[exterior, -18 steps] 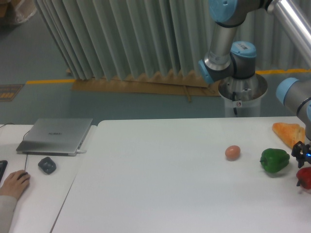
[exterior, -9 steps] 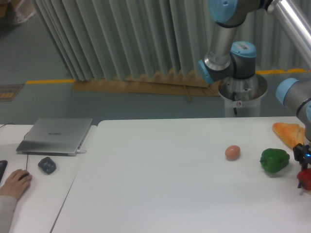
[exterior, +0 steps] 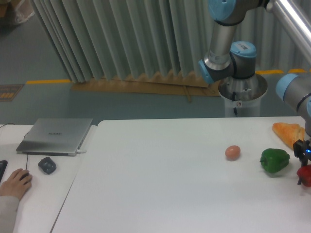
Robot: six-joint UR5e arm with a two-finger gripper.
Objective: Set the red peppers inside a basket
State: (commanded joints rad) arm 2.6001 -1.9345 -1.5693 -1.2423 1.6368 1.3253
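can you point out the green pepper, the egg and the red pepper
green pepper [exterior: 274, 160], fixed camera view, middle of its glossy body
egg [exterior: 233, 152], fixed camera view, centre of its shell
red pepper [exterior: 305, 175], fixed camera view, the part showing at the right edge, under the gripper [exterior: 302, 154]

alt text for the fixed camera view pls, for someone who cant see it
At the right edge of a white table, a robot gripper sits at a red pepper, mostly cut off by the frame. Left of it lie a green pepper, an egg and a bread loaf; no basket is visible.

Red pepper [exterior: 305, 175], green pepper [exterior: 274, 160]
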